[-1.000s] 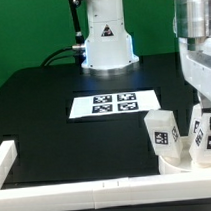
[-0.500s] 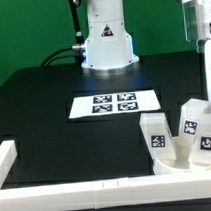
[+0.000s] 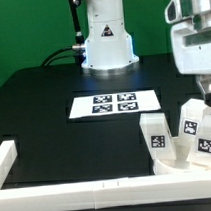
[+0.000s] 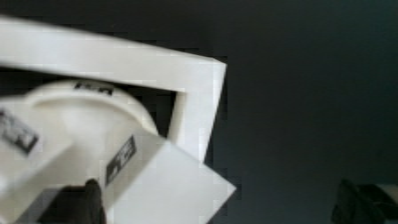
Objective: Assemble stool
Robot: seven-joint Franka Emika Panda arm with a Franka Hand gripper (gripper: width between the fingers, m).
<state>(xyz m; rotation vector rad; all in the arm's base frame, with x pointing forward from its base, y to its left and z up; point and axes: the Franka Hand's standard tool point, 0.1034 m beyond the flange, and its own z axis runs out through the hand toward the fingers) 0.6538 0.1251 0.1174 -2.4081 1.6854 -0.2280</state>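
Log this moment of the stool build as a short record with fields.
arm: raised at the exterior view's right, over the stool parts
gripper: open, holding nothing
legs: three upright, one toward the exterior view's left, two at its right
seat: under the legs, in the rail corner
rail: along the near edge
marker board: flat on the table

Matt white plastic legs (image 3: 158,134), seat (image 3: 187,161); matt black table (image 3: 44,107).

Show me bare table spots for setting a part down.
Free: black table between the marker board and the white rail; also in front of the marker board. Crowded: the exterior view's right corner, with the seat and legs.
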